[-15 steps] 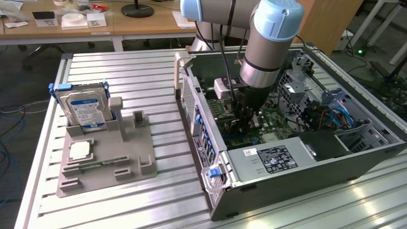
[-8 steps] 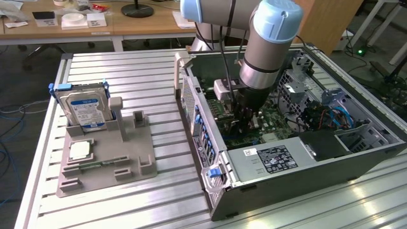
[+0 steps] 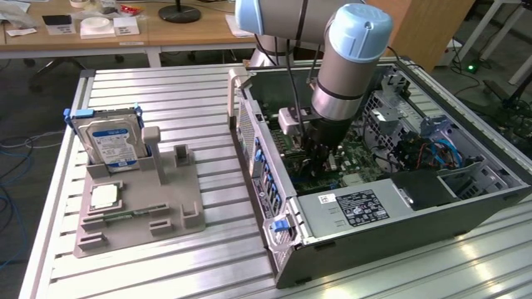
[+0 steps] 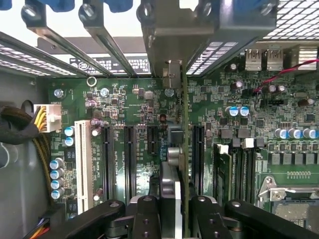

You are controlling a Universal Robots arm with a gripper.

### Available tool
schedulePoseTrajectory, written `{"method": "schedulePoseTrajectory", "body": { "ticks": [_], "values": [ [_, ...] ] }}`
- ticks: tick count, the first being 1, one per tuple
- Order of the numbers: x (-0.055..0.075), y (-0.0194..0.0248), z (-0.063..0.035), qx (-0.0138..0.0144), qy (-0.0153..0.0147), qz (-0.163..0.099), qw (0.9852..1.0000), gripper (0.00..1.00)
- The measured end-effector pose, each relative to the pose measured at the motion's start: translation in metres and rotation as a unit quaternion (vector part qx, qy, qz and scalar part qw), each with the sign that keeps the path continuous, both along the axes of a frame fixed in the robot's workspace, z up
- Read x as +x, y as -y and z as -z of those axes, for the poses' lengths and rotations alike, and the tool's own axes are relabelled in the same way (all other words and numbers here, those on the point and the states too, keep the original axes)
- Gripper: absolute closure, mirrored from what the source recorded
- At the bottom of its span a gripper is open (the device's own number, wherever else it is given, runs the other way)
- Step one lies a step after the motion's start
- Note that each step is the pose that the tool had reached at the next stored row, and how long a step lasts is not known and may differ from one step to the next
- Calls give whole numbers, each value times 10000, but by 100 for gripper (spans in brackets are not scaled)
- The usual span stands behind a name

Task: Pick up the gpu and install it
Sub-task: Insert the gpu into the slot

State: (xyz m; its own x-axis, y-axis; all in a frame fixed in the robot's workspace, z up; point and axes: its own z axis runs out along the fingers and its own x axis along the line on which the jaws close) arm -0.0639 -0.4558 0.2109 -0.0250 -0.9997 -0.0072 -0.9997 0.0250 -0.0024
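In the wrist view the gpu (image 4: pixel 185 149) is seen edge-on: a thin green board edge with a dark body, its silver end bracket (image 4: pixel 172 74) up against the case's rear slot openings. My gripper (image 4: pixel 177 219) is shut on it, with a black finger (image 4: pixel 145 219) on either side. The card stands upright over the green motherboard (image 4: pixel 124 99), between two black expansion slots (image 4: pixel 149 144) (image 4: pixel 197 149); what lies right under it is hidden. In the exterior view the gripper (image 3: pixel 323 152) reaches down inside the open computer case (image 3: pixel 275 187).
A white slot (image 4: pixel 83 159) and yellow power cables (image 4: pixel 42 117) lie beside the black slots. The power supply (image 3: pixel 353 208) fills the case's near end. On the exterior view's left, a grey fixture (image 3: pixel 179 218) holds a blue-labelled hard drive (image 3: pixel 112 140) and a processor chip (image 3: pixel 103 197).
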Motion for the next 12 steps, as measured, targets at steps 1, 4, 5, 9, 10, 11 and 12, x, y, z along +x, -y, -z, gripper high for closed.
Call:
{"method": "schedulePoseTrajectory", "body": {
  "ticks": [1,4,5,9,10,11,12],
  "values": [
    [-7,0,6,0,1,-3,10000,72],
    [-11,0,8,1,-1,-5,10000,72],
    [-11,0,8,1,-1,-5,10000,72],
    [-14,-3,16,13,1,-1,10000,71],
    [-13,-3,14,8,2,-2,10000,71],
    [-13,-2,10,4,1,-2,10000,71],
    [-12,-1,4,1,0,-3,10000,64]
  ]
}}
